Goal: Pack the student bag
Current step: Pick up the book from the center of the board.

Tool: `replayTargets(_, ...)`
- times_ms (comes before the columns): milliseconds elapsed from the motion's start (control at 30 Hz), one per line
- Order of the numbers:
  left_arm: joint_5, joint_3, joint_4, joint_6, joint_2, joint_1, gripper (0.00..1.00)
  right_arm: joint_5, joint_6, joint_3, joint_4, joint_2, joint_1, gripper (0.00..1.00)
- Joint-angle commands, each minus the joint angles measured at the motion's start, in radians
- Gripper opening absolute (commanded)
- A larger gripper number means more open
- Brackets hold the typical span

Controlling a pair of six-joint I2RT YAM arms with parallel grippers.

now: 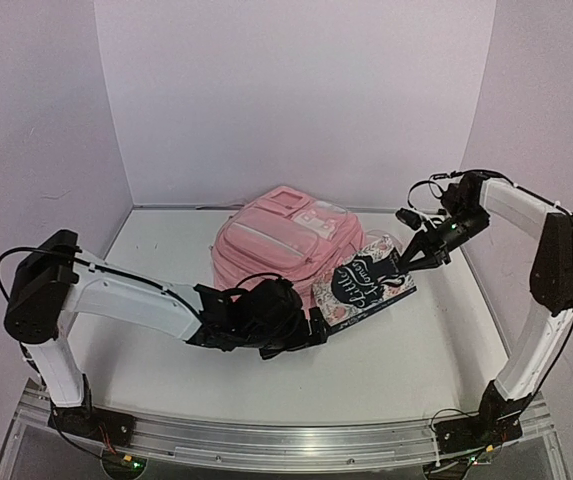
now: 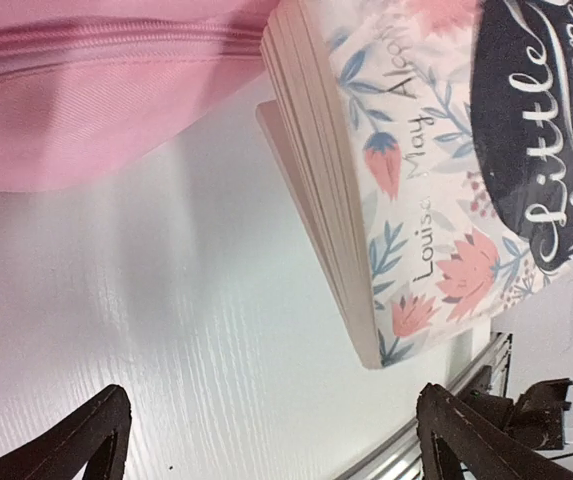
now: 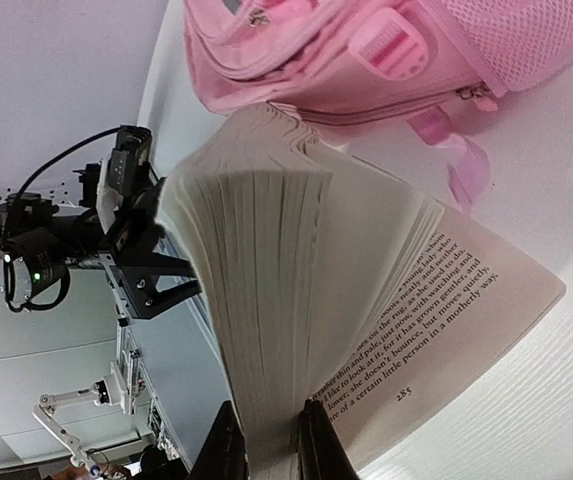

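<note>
The student bag [image 1: 271, 240], a soft pink backpack, lies at the back middle of the white table, and its zip edge [image 2: 86, 100] fills the top of the left wrist view. A flowered paperback, "Little Women" [image 1: 366, 285], is held up tilted beside the bag's right side. My right gripper [image 1: 418, 258] is shut on the book's upper right edge. In the right wrist view its jaws [image 3: 271, 440] pinch a thick block of pages [image 3: 296, 280] while the lower pages hang open. My left gripper [image 1: 311, 328] is open by the book's near left corner [image 2: 446, 180], with bare table between its fingers [image 2: 96, 440].
Pale pink-lavender walls close in the table at the back and both sides. An aluminium rail [image 1: 286, 440] runs along the near edge with both arm bases on it. The bag's mesh side pocket [image 3: 526, 40] and a pink strap end [image 3: 466, 170] lie close to the open pages.
</note>
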Motion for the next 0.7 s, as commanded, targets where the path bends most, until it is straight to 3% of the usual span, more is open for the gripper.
replayTargets(0, -0.027, -0.104, 0.206, 0.031, -0.141, -0.004, 1.0, -0.198, -0.006, 0.075, -0.153, -0.09, 0.0, 0.0)
replayTargets(300, 0.055, -0.119, 0.382, 0.103, -0.206, -0.005, 1.0, -0.264, -0.01, 0.059, -0.15, -0.206, 0.009, 0.0)
replayTargets(667, 0.079, -0.223, 0.8, 0.049, -0.184, -0.004, 1.0, -0.338, -0.014, 0.033, -0.149, -0.311, 0.071, 0.0)
